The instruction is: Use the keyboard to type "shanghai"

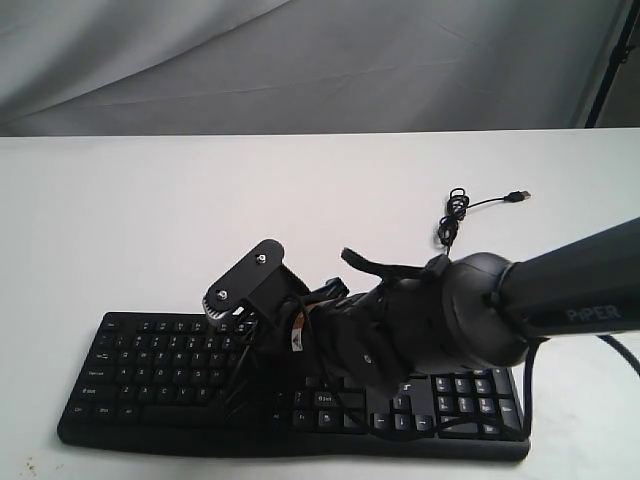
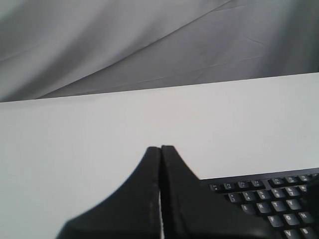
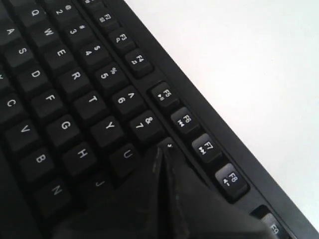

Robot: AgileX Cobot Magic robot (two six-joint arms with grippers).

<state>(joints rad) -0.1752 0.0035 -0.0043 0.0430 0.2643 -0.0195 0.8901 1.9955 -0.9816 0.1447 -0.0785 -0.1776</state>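
Note:
The black keyboard (image 1: 150, 370) lies along the near edge of the white table (image 1: 200, 220). My right arm reaches across it from the right. In the right wrist view, my right gripper (image 3: 162, 149) is shut with nothing held. Its tips are low over the keyboard (image 3: 65, 99), just past the U key (image 3: 127, 154) and beside the 8 key, covering the key after U. I cannot tell whether they touch. In the exterior view the right gripper (image 1: 242, 345) blends into the dark keys. My left gripper (image 2: 160, 148) is shut and empty above bare table, with the keyboard's function-key corner (image 2: 269, 199) beside it.
The keyboard's thin black USB cable (image 1: 455, 215) lies coiled on the table behind the number pad, its plug (image 1: 520, 195) pointing right. A grey cloth backdrop (image 1: 300, 60) hangs behind the table. The right arm's bulky wrist (image 1: 440, 320) hides the keyboard's middle keys.

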